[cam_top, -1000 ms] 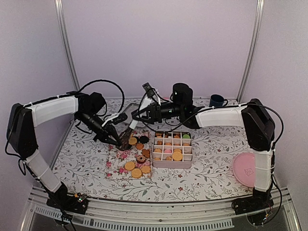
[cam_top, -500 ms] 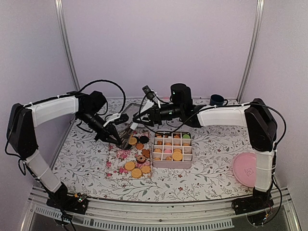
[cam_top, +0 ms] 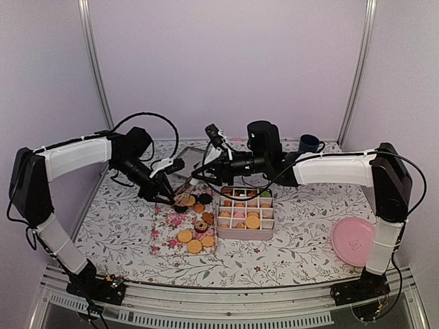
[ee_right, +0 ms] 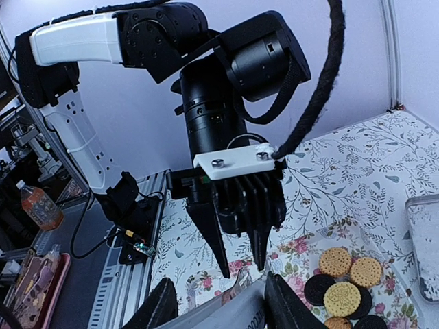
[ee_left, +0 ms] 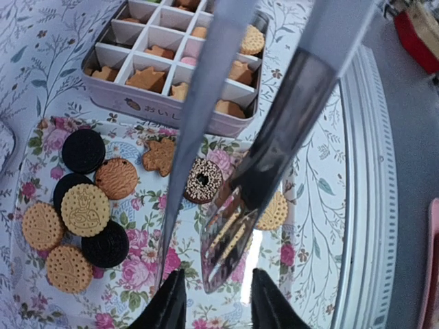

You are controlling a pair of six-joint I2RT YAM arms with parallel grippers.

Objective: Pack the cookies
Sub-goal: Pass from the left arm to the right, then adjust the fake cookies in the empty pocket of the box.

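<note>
Hovering left gripper (ee_left: 215,288) over rose-print mat (ee_left: 137,267), my fingers standing apart, gripping nothing. Tip of metal tongs (ee_left: 274,137) hangs in gap between them; contact unclear. My right gripper (ee_right: 221,279) clamps tongs, metal filling space between its fingers. Cookies (ee_left: 86,209): loose batch on mat, golden rounds and black sandwich ones at 9 o'clock of tongs tip, sprinkled chocolate one at 12 o'clock. More cookies sit in cells of pink divided tin (ee_left: 171,113), at 3 o'clock of mat in top view.
</note>
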